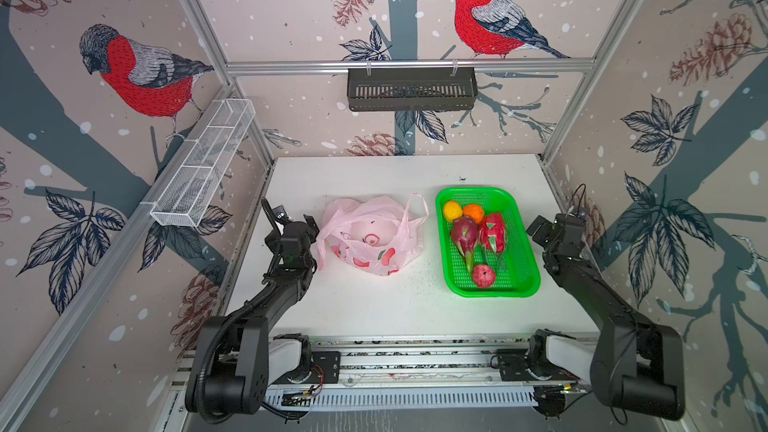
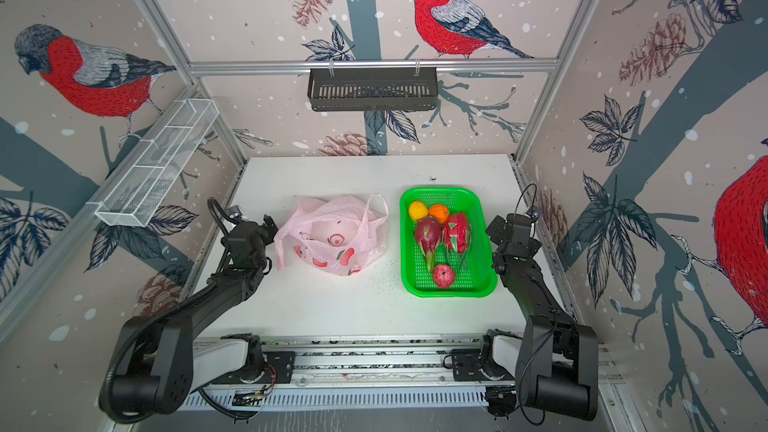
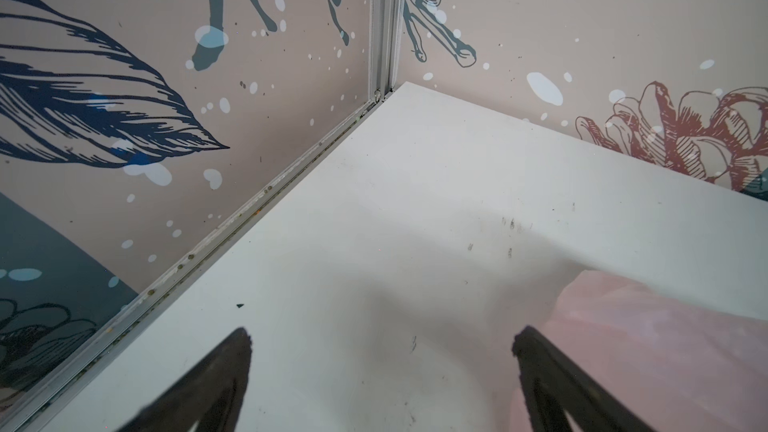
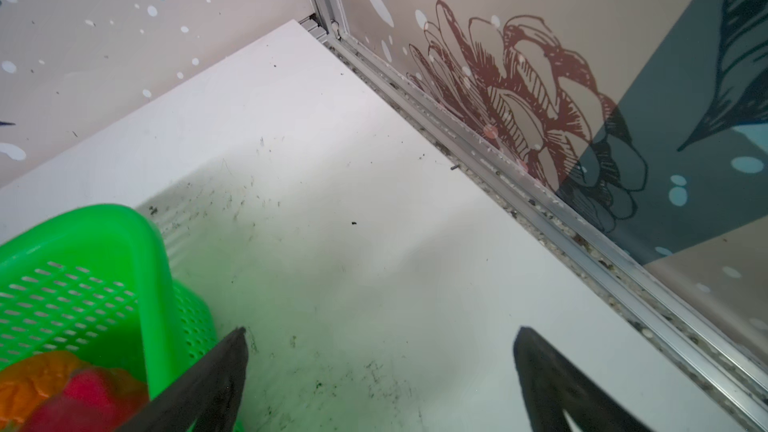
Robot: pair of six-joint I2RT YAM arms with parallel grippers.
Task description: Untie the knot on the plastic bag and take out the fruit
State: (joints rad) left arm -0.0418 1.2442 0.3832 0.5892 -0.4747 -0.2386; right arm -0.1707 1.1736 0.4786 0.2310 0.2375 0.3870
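Note:
The pale pink plastic bag [image 1: 370, 238] [image 2: 332, 238] lies slack on the white table with its two handle loops loose; the knot is out of view. All the fruit I can see lies in a green basket [image 1: 490, 293] [image 2: 453, 293]: a yellow ball [image 1: 452, 210], an orange [image 1: 473, 213], two dragon fruits [image 1: 464, 234] [image 1: 493, 232] and a red round fruit [image 1: 483, 275]. My left gripper [image 1: 298, 220] [image 3: 383, 334] stands open just left of the bag [image 3: 665, 347], holding nothing. Just right of the basket [image 4: 124, 234], my right gripper [image 1: 538, 228] [image 4: 382, 332] is open and holds nothing.
A white wire shelf [image 1: 203, 168] hangs on the left wall and a black rack [image 1: 411, 89] on the back wall. Aluminium rails run along the table's side edges. Bare table lies in front of the bag and basket.

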